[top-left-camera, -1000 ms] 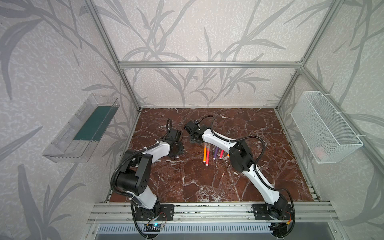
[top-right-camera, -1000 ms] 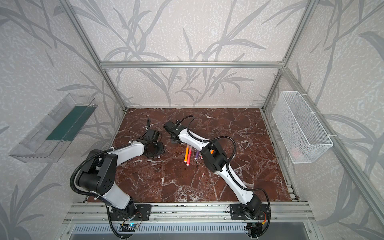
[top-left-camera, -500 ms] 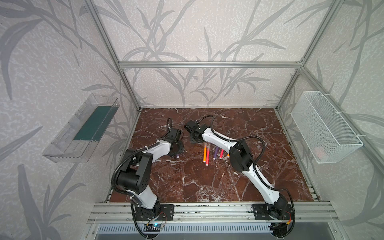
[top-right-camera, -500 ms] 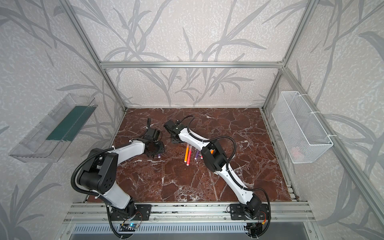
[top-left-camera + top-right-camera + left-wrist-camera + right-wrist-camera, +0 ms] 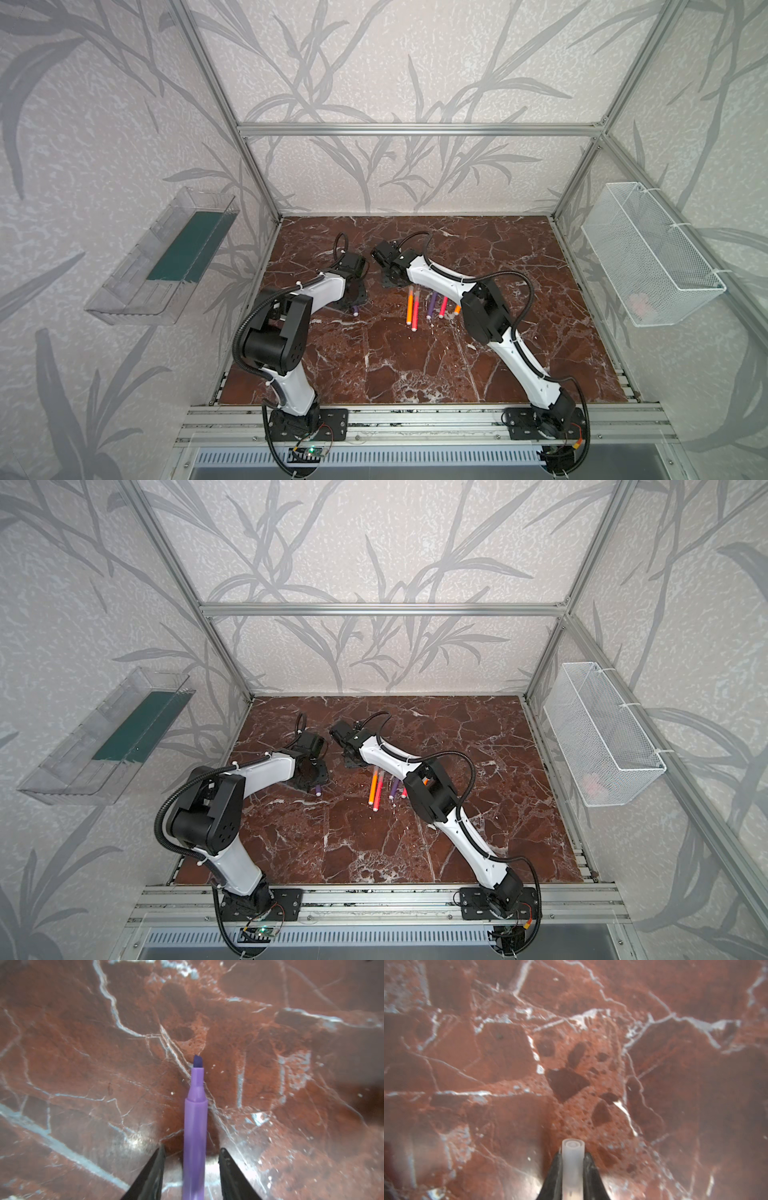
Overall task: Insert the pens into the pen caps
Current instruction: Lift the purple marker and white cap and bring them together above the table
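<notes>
- Left of the row of loose pens [image 5: 416, 309], apart from it, the left claw [image 5: 192, 1148] is straddling a purple pen [image 5: 195, 1126]; its jaws are standing open, the marble table [image 5: 83, 1043] showing in a gap on each side of the barrel.
- Just past that row's far-left end, the right claw [image 5: 572, 1153] is pinching a translucent pen cap [image 5: 572, 1169] tight in its jaws, low over the table.
- Pick-up, I judge, is half finished: cap held, pen waiting to be seized.
- Next, the left jaws are needing a square close on the barrel, then a lift bringing tip and cap onto one line.
- The purple pen's long axis is running straight out between the left jaws, dark chisel tip pointing forward; from above it is running roughly parallel to the row's pens, white plug on their plugs' side.
- The cap's axis is likewise running out along its claw, a ringed end facing forward; whether that is the mouth I cannot tell.
</notes>
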`<move>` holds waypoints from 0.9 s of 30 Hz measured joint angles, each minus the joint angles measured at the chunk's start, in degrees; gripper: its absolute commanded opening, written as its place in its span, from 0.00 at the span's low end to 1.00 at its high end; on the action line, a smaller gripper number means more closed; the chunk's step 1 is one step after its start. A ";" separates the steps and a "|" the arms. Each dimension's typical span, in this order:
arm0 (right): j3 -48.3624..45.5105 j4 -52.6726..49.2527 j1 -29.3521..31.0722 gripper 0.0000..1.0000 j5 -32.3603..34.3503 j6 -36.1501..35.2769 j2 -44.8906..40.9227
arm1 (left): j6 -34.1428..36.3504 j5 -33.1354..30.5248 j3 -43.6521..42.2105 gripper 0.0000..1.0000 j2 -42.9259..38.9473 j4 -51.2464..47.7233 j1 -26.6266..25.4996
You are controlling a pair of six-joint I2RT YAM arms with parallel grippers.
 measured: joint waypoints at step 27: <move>-20.37 9.64 -0.11 0.12 -1.95 0.48 -13.22 | -0.85 -1.99 4.11 0.24 3.39 -2.58 -3.72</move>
